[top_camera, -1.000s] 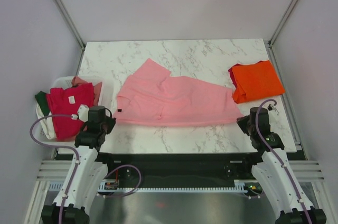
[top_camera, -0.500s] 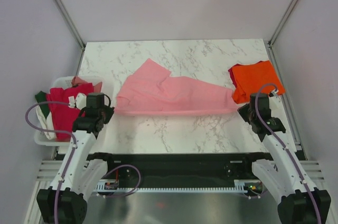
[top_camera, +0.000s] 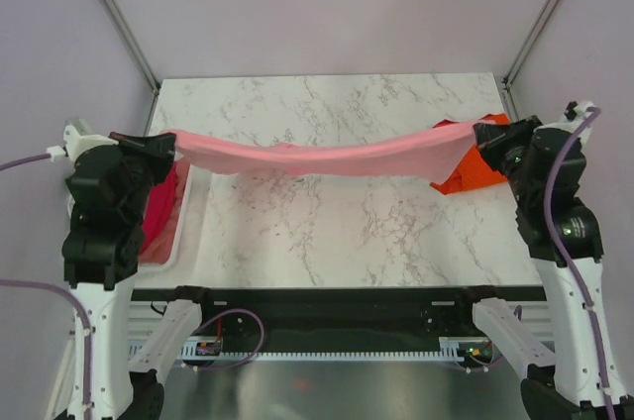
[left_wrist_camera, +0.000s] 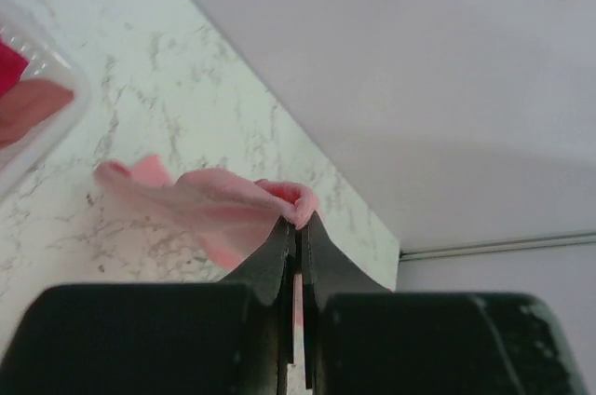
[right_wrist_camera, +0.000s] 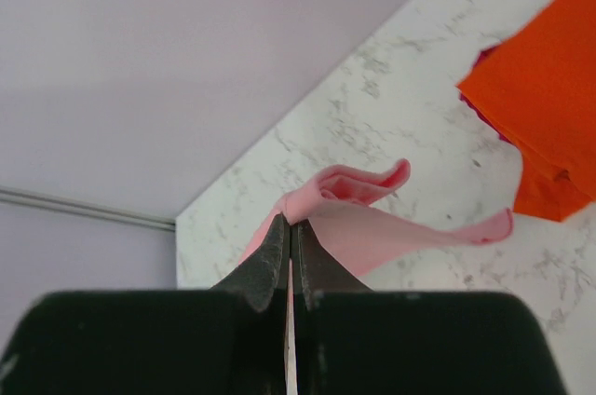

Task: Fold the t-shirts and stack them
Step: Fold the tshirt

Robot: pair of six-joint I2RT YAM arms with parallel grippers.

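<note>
The light pink t-shirt (top_camera: 317, 156) hangs stretched in the air across the table, sagging slightly in the middle. My left gripper (top_camera: 170, 146) is shut on its left end, and the pinched pink cloth (left_wrist_camera: 279, 197) bulges over the left gripper's (left_wrist_camera: 299, 224) tips. My right gripper (top_camera: 483, 135) is shut on the shirt's right end, whose cloth (right_wrist_camera: 372, 218) trails from the right gripper's (right_wrist_camera: 291, 224) tips. An orange t-shirt (top_camera: 466, 164) lies folded on the table's right side, partly behind the right arm, and shows as the orange t-shirt (right_wrist_camera: 549, 115) in the right wrist view. A crimson-red shirt (top_camera: 158, 217) sits in the basket.
The white plastic basket (top_camera: 176, 232) stands at the table's left edge, mostly hidden by my left arm; its rim (left_wrist_camera: 37, 134) shows in the left wrist view. The marble table (top_camera: 327, 232) lies below the lifted shirt. Grey walls close in at the back and sides.
Both arms have risen high and spread apart, lifting the pink shirt off the table and pulling it taut. Before, it lay spread flat with the grippers at its near corners.
</note>
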